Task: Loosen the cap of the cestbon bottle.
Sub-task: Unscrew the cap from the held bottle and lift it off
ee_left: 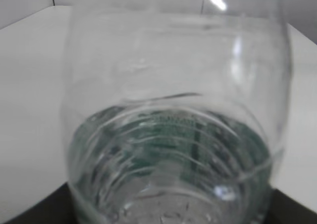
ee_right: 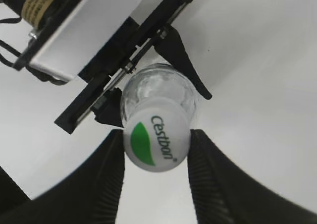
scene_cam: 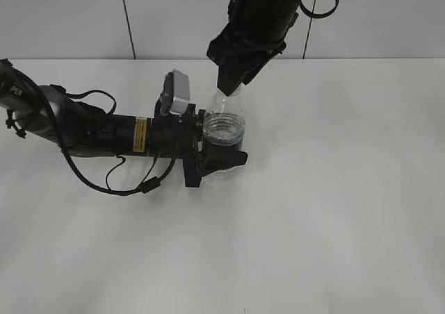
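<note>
**White cap pinched from above, bottle braced from the left**

White screw cap (ee_right: 156, 143), green mark and lettering on top, sits between the two dark ribbed fingers (ee_right: 111, 177) of the right gripper (scene_cam: 231, 90). Right wrist view: both pads touch the cap's sides, so this claw is clenched on the cap, coming straight down from the far side of the scene. Vertical approach lines the wrist axis up with the neck, which is what a twist needs.

Cestbon bottle (scene_cam: 224, 130) stands upright on the white table (scene_cam: 334, 210), roughly centre, slightly left. Clear plastic, water inside, dark green label band low on the body.

Left gripper (scene_cam: 212, 158) reaches in horizontally from the left, arm lying low over the table. Its black jaws wrap the lower body of the bottle at label height, grasping it. Left wrist view is filled by the bottle wall, close up and blurred; fingers barely visible at the bottom corners. Purpose, as judged: hold the body still so it does not spin when the cap turns.

Step in hand: both grips set, twist appears due. Whether the cap has turned at all, cannot tell.

Risk: soft bottle wall may squash or slip in the left grip under torque.
</note>
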Motion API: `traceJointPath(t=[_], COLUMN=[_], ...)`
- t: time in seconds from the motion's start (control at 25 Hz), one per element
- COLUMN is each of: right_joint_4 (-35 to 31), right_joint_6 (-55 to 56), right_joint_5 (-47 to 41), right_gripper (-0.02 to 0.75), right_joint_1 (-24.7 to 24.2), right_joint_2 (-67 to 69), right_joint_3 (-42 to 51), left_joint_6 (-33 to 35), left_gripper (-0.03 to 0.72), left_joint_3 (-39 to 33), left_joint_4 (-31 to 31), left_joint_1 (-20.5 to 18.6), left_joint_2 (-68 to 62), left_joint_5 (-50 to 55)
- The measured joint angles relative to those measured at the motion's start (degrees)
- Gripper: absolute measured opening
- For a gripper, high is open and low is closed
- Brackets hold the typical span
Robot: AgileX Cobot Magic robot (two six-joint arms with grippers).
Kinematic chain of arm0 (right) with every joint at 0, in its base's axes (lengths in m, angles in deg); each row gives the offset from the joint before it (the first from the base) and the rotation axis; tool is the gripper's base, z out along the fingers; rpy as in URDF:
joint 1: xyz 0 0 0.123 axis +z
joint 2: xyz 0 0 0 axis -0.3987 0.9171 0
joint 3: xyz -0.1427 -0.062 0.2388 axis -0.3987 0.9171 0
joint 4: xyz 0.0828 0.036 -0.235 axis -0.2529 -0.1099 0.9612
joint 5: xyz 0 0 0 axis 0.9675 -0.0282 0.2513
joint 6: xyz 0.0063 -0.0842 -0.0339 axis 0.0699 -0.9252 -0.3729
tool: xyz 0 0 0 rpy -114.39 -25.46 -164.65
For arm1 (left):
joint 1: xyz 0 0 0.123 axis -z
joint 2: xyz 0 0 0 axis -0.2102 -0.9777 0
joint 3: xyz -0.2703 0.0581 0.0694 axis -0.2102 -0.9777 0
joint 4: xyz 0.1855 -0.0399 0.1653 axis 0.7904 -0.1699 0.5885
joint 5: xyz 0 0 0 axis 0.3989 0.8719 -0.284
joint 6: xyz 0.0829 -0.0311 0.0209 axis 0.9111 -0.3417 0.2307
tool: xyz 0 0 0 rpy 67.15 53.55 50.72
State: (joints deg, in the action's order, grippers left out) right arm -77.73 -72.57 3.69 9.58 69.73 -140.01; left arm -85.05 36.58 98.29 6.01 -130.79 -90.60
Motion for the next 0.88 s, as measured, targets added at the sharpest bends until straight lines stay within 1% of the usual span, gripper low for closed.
traceJointPath(t=[0.88], right_joint_4=[0.1], right_joint_6=[-32.2], right_joint_5=[-0.9], right_gripper=[0.302], right_joint_1=[0.0], right_joint_2=[0.1], right_joint_3=[0.0], left_joint_6=[-0.3], left_gripper=[0.409], left_joint_3=[0.0], left_joint_4=[3.3], left_joint_1=[-0.2], left_joint_2=[0.0], left_joint_5=[0.0])
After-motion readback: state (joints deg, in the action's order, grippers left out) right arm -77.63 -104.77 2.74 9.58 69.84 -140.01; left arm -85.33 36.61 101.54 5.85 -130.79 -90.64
